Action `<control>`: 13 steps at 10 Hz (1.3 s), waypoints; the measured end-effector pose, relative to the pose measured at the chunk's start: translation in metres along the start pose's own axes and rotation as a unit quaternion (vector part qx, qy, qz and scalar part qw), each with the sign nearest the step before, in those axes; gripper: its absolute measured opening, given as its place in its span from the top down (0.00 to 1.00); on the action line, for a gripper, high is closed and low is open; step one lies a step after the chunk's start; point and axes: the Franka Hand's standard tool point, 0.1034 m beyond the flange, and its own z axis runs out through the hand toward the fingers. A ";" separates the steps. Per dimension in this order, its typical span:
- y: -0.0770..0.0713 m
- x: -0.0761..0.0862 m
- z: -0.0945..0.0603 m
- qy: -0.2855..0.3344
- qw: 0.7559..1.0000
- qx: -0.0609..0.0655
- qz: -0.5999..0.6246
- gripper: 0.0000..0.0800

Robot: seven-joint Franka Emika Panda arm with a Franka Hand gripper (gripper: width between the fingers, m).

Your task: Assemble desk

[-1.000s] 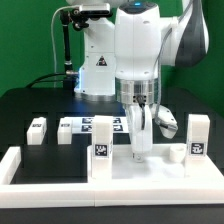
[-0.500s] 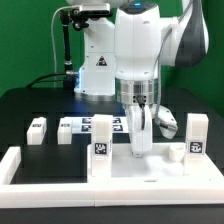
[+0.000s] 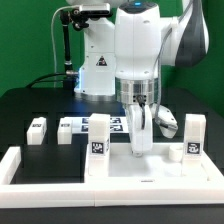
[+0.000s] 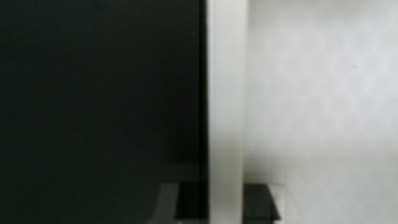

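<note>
The desk's white tabletop panel [image 3: 150, 166] lies low at the front of the black table, against the border wall. Two leg blocks with tags stand up from it, one toward the exterior view's left [image 3: 97, 134] and one at the right [image 3: 193, 136]. My gripper [image 3: 140, 148] points straight down between them. In the wrist view my gripper [image 4: 226, 205] has its dark fingers [image 4: 183, 201] on either side of the panel's white rim [image 4: 226, 100], shut on it. Two loose leg blocks lie further left, one [image 3: 38, 130] beside the other [image 3: 68, 128].
The long low white border wall [image 3: 40, 172] runs along the front and turns back at the exterior view's left. The marker board [image 3: 112, 124] lies behind the gripper. The robot base [image 3: 97, 70] and a black stand [image 3: 66, 45] are at the back.
Both upright leg blocks have shifted slightly toward the exterior view's left, with the panel under them. The gripper stays at about the same spot.
</note>
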 end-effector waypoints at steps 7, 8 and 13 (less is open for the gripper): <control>0.002 0.018 0.000 0.016 0.996 0.019 -0.087 0.94; 0.006 0.022 0.000 0.015 0.990 0.007 -0.139 0.93; 0.014 0.038 0.000 0.019 0.969 -0.003 -0.245 0.93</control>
